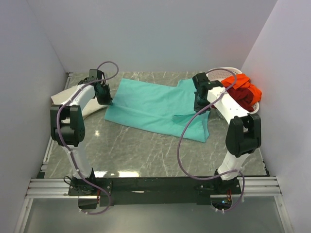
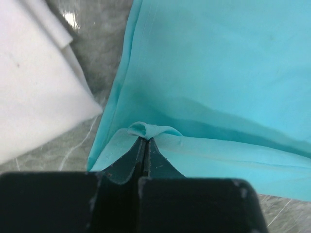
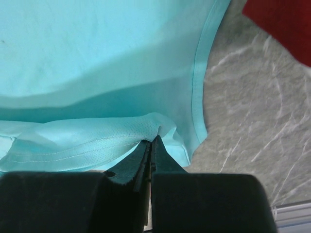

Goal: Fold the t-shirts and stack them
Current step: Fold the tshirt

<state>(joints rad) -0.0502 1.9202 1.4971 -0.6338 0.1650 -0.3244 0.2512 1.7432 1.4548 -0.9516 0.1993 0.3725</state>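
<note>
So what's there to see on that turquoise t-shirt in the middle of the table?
The turquoise t-shirt is soft, thin, plain cloth with stitched hems. It lies spread mostly flat across the marbled table, with some cloth doubled over along one edge. The left gripper is shut on a small pinch of it at one end, and the right gripper is shut on a pinch near the hem at the other. A cream shirt lies close beside its left end; whether they touch is unclear.

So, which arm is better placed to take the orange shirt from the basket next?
Probably right: the basket holding the orange shirt sits beside the right gripper, shut on the teal t-shirt; the left gripper pinches its opposite edge.
</note>
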